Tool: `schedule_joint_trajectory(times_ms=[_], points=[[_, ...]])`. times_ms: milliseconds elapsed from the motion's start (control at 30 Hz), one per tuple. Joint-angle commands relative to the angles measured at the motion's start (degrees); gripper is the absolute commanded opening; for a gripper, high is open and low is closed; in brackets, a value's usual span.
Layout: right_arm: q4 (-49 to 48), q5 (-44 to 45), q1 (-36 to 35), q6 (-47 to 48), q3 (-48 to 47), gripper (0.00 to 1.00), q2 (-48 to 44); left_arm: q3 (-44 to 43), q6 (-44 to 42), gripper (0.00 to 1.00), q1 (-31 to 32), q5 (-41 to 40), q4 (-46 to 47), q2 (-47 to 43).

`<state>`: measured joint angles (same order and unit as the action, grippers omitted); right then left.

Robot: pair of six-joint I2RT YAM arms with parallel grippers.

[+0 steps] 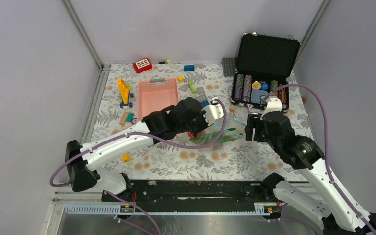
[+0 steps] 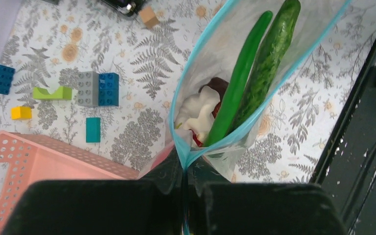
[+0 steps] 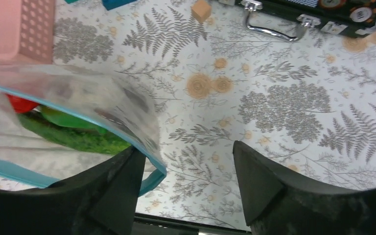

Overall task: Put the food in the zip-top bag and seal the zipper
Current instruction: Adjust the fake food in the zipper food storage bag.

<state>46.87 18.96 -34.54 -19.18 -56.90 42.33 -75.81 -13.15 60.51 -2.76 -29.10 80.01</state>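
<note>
The clear zip-top bag (image 1: 220, 133) hangs between my two arms above the table's middle. My left gripper (image 2: 185, 169) is shut on one end of its light-blue zipper (image 2: 176, 110). The mouth gapes open. Inside lie a bumpy cucumber, a smooth long green piece (image 2: 254, 68), a white piece (image 2: 196, 110), a red piece (image 2: 217, 108) and a dark maroon fruit (image 2: 219, 84). My right gripper (image 3: 188, 164) is open at the bag's other end; the zipper's corner (image 3: 152, 169) lies against its left finger (image 3: 120, 188). The cucumber (image 3: 73, 137) and a red piece (image 3: 22, 104) show through the plastic there.
A pink slotted basket (image 1: 157, 97) stands behind the left gripper. Coloured building blocks (image 1: 124, 93) lie scattered at the left and back. An open black case of poker chips (image 1: 259, 90) stands at the back right. A black rail (image 1: 196, 188) runs along the near edge.
</note>
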Motion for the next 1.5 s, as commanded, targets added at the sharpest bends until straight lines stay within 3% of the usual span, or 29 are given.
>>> schedule_joint_trajectory(times_ms=[0,100,233,300,367,600,900,1100,1233,1400,1467], points=[[-1.70,2.93,0.36,9.52,-0.52,0.81,-1.38,-1.84,-2.05,0.00,-0.13,3.20,-0.85,1.29],[-10.42,-6.98,0.37,18.19,0.51,0.90,-5.09,-2.80,-2.66,0.00,-0.12,4.62,-2.85,2.82],[-23.34,-31.97,0.36,35.10,6.27,0.92,-10.65,-4.41,-3.94,0.00,-0.12,6.98,-5.02,4.17],[-25.74,-45.49,0.36,46.00,9.42,0.94,-12.05,-5.12,-4.40,0.00,-0.10,7.70,-6.12,4.61],[-25.20,-52.81,0.41,56.56,11.41,0.95,-12.62,-5.55,-4.48,0.00,-0.11,8.56,-7.26,4.77],[-13.23,-54.85,0.42,71.87,7.69,0.97,-6.95,-3.37,-6.72,0.00,-0.12,13.91,-8.60,1.34],[-14.69,-49.76,0.36,73.85,7.94,0.97,-7.50,0.27,-17.42,0.00,-0.10,24.98,-12.88,-3.42],[-17.04,-48.44,0.38,73.94,8.86,0.98,-8.50,0.62,-19.35,0.00,-0.13,26.35,-13.79,-4.16],[-15.68,-46.41,0.42,72.19,6.77,0.97,-4.20,-0.28,-20.64,0.00,-0.05,27.91,-15.15,-4.16],[-11.21,-48.51,0.40,71.90,3.57,0.90,0.82,-1.06,-21.51,0.00,-0.04,26.23,-16.08,-3.76],[-11.23,-49.23,0.36,71.74,3.54,0.80,1.16,-1.35,-21.88,0.00,-0.04,25.92,-16.13,-3.82]])
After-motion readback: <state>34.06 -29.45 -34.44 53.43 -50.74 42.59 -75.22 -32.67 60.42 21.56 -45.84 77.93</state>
